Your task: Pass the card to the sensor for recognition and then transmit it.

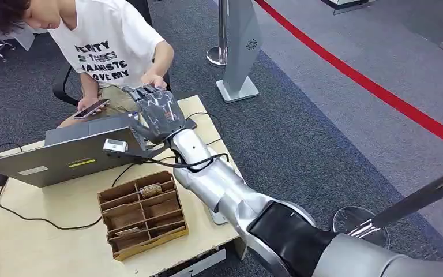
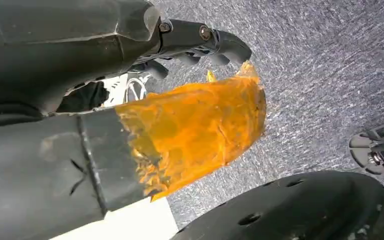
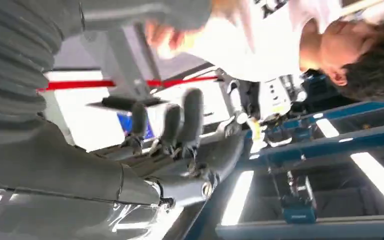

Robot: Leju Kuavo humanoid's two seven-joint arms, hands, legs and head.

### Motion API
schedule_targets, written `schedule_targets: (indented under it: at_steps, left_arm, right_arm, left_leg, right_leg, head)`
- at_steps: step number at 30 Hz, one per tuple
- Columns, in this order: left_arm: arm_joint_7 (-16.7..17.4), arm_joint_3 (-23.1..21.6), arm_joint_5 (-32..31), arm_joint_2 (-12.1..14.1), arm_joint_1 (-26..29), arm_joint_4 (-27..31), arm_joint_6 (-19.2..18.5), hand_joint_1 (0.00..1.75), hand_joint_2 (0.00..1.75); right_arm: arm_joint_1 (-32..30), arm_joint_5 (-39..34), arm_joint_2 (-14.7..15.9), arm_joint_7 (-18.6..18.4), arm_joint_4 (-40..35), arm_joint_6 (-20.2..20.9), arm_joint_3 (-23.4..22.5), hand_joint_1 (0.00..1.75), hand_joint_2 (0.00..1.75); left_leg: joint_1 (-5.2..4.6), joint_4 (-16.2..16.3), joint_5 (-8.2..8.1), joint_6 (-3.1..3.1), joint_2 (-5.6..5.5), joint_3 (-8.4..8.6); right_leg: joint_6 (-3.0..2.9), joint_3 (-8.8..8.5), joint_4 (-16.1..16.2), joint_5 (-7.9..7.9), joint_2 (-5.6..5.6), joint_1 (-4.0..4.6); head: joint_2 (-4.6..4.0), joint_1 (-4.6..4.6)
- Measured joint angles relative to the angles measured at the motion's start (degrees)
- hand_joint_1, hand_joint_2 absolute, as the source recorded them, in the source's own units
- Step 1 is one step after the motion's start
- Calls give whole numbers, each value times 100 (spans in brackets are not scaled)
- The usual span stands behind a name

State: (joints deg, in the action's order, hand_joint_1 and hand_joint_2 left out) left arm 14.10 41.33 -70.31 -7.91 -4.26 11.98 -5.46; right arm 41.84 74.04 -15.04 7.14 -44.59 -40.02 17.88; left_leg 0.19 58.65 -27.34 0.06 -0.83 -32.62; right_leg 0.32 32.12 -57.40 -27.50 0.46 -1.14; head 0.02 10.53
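Note:
My right hand (image 1: 157,113) is stretched out over the far table edge behind the grey laptop (image 1: 63,156), fingers spread and pointing up. A seated person's hand (image 1: 153,79) is at its fingertips. In the right wrist view the fingers (image 3: 171,125) stand apart with nothing between them, and the person's hand (image 3: 167,32) is a blur beyond them. A small white sensor (image 1: 115,145) with a black cable sits on the laptop lid, left of my wrist. My left hand (image 2: 130,125) hangs over grey carpet, fingers open, orange tape on the thumb.
A brown compartment box (image 1: 143,214) holding a few cards stands on the wooden table (image 1: 46,242) near my forearm. Black cables trail across the table. The person holds a phone (image 1: 90,108) in the other hand. A grey sign stand (image 1: 239,52) rises beyond the table.

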Motion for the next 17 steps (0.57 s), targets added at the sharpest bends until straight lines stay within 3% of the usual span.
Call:
schedule_targets:
  at_steps: [4,8,12,15,17]
  left_arm:
    - [31,0,0,-2,2,0,7,0,0]
    - [66,46,0,-15,5,0,22,0,0]
    - [109,151,0,-37,13,-2,50,0,0]
    - [116,199,0,-48,15,-2,61,0,0]
    - [134,234,0,-59,15,-2,79,0,0]
  right_arm:
    - [-338,-557,-66,491,-272,-2,-20,0,0]
    - [-959,-1439,-181,1043,-1004,-2,-13,0,0]
    - [-1683,-2699,-186,1168,-1929,-2,277,0,0]
    - [-2004,-2915,-157,1188,-2400,7,488,0,0]
    - [-2164,-3574,-138,1328,-2654,217,564,0,0]
  left_leg:
    - [0,0,0,0,0,-1]
    - [0,0,-1,0,-2,-5]
    - [0,-1,-4,0,-2,-11]
    - [0,-1,-4,0,2,-14]
    - [0,-1,-4,0,1,-13]
  right_leg:
    - [0,1,0,0,0,0]
    - [1,4,0,-2,-2,0]
    - [1,10,0,-4,-3,0]
    - [0,16,0,-3,1,0]
    - [0,15,0,-3,-2,0]
  head:
    - [0,-2]
    - [0,0]
    - [0,2]
    - [0,0]
    - [0,2]
